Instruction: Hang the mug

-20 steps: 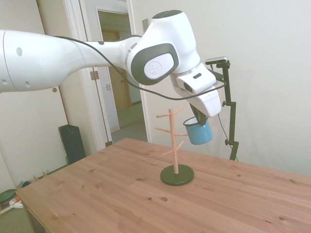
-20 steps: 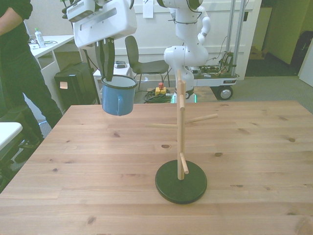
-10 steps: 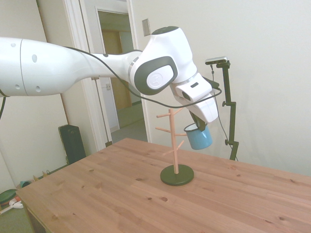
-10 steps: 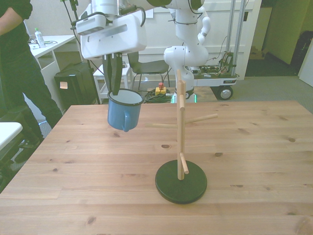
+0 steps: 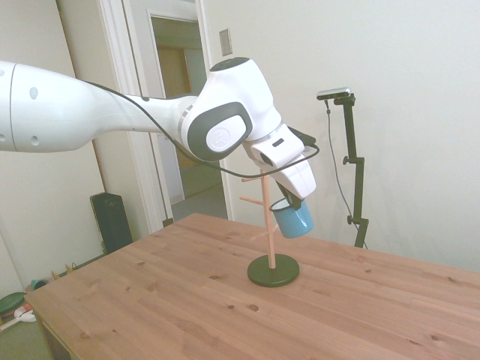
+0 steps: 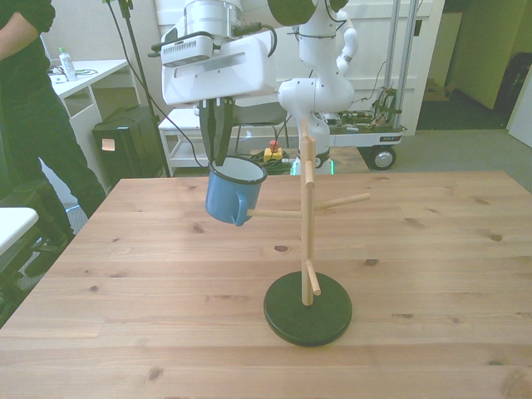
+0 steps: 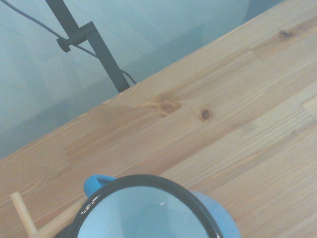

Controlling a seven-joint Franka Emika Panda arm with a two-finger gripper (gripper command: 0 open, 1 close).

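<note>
Pincer (image 6: 219, 158) clamped on rim of mug (image 6: 233, 193), one finger inside, one outside. Mug (image 5: 292, 217) light blue, white inside, dark rim, tilted, held in air above tabletop (image 6: 432, 249), just beside peg tree (image 6: 307, 224). In front view, handle at tip of horizontal peg on front view's left; threaded or only touching, cannot tell. Peg tree's dark round base (image 5: 273, 271) on tabletop. Person (image 6: 29, 125) standing at front view's left.

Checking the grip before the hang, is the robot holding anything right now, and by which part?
Yes. The gripper holds the light-blue mug by its rim, jaws shut on the wall at the top edge, with the mug hanging tilted above the table.
</note>
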